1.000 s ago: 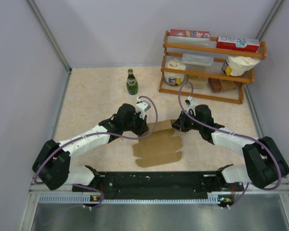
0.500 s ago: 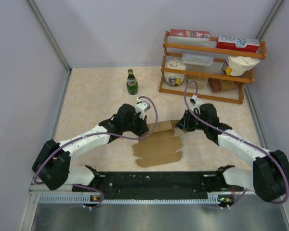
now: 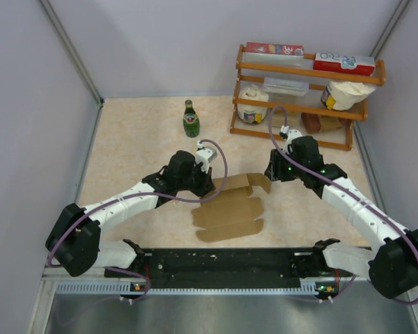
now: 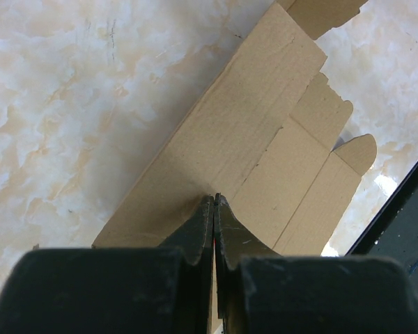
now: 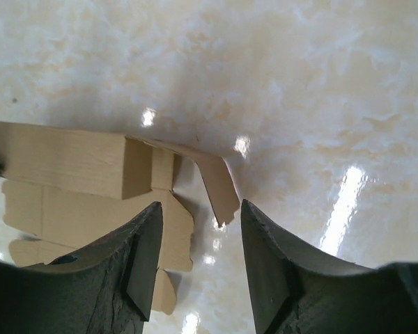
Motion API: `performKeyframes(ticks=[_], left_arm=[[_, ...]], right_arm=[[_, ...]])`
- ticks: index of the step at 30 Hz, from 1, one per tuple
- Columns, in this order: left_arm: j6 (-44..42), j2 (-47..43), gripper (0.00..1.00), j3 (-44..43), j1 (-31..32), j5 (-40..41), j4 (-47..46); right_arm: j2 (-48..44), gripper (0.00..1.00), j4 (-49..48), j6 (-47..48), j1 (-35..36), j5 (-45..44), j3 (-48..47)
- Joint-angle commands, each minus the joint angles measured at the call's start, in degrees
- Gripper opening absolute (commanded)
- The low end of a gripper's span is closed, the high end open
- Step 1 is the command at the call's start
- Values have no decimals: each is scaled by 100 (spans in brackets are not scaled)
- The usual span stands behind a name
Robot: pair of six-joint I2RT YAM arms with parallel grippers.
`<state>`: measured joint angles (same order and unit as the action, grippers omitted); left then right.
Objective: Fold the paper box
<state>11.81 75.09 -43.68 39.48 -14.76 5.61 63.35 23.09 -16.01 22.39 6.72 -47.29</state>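
The paper box point(image 3: 230, 212) is a flat brown cardboard sheet lying between the arms, with its far panel and end flap point(image 3: 254, 182) standing up. My left gripper point(image 3: 209, 186) is shut, its fingertips resting on the sheet's far left part. In the left wrist view the closed tips point(image 4: 214, 198) meet the cardboard point(image 4: 265, 118) at a crease. My right gripper point(image 3: 272, 172) hovers just right of the raised flap, open and empty. In the right wrist view the flap's end point(image 5: 219, 188) shows beyond the gap between the open fingers point(image 5: 200, 209), apart from both.
A green bottle point(image 3: 190, 120) stands at the back centre. A wooden rack point(image 3: 292, 139) with cartons and bags fills the back right. The black base rail point(image 3: 230, 261) runs along the near edge. Grey walls close both sides.
My right gripper has opened, let go of the end flap and drawn back to the right. The flap stays raised. The left gripper has not moved.
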Motion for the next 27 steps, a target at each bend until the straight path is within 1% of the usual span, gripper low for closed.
performKeyframes(ticks=[1, 7, 12, 17, 20, 24, 27], left_arm=[[-30, -170, 0, 18, 7, -53, -112], [-30, -188, 0, 18, 7, -44, -112], [-21, -179, 0, 18, 7, -62, -121], [-4, -144, 0, -26, 7, -62, -139], [5, -126, 0, -53, 15, -79, -156], [31, -126, 0, -53, 7, -106, -156], [40, -144, 0, -35, 15, -97, -156]], right_arm=[[256, 49, 626, 221, -60, -40, -237], [572, 50, 644, 265, -60, 171, -202], [863, 47, 574, 309, -60, 224, -184], [495, 45, 547, 151, -60, 269, -62], [21, 41, 381, -59, -60, 495, 193], [-612, 28, -233, -577, -51, 1180, 789], [-693, 19, -901, -982, -7, 1813, 1282]])
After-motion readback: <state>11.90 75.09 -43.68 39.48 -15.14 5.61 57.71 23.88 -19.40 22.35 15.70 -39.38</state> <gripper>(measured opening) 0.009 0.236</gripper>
